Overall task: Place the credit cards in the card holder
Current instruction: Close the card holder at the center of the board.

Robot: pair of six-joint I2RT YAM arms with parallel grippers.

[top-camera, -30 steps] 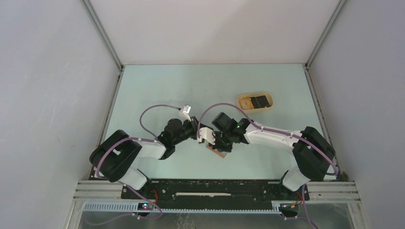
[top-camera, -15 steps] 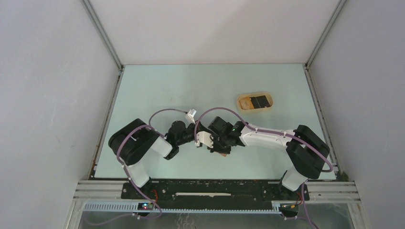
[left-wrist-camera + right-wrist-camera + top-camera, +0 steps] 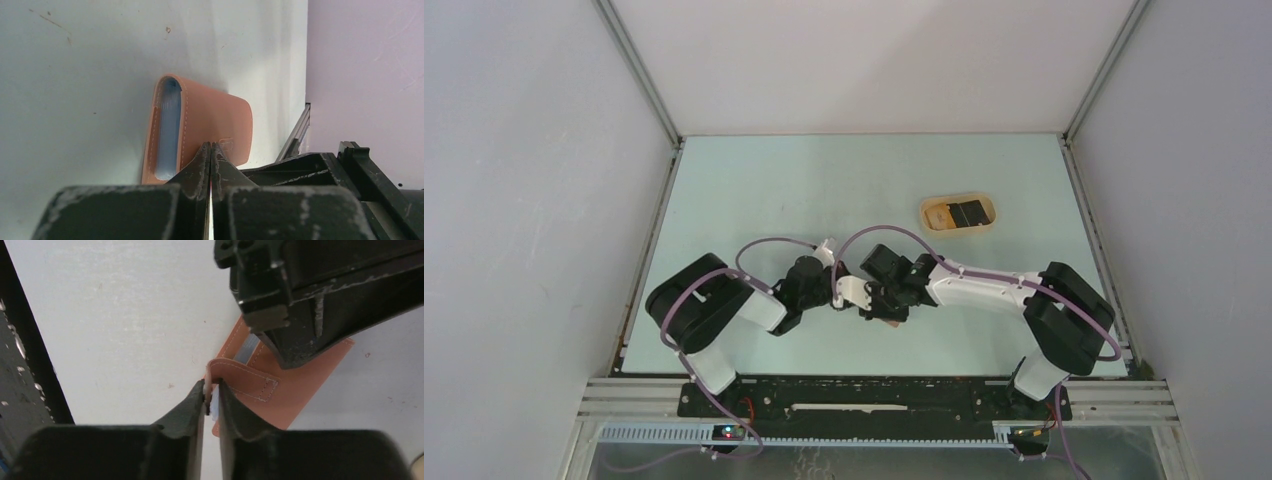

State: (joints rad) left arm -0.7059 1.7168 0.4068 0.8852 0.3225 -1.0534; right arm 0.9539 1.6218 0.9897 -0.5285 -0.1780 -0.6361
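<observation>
The reddish-brown card holder (image 3: 212, 115) stands partly open on the table, its pale blue-grey inside (image 3: 169, 122) showing. In the top view only a corner (image 3: 887, 323) shows under both grippers. My left gripper (image 3: 210, 146) is shut, its tips against the holder's outer face beside a stitched tab. My right gripper (image 3: 211, 391) is slightly open at the edge of the holder's stitched flap (image 3: 250, 380). Two dark credit cards and an orange-tan one lie in the tan tray (image 3: 934, 226). In the top view the left gripper (image 3: 862, 298) and right gripper (image 3: 879, 308) meet at the holder.
The tan oval tray sits at the back right of the table. The left gripper's black body (image 3: 320, 295) hangs over the holder in the right wrist view. The black front rail (image 3: 30, 360) lies close to the holder.
The left arm has folded in closer to its base and its gripper has settled against the holder. The right arm has shifted slightly left and stayed on the holder.
</observation>
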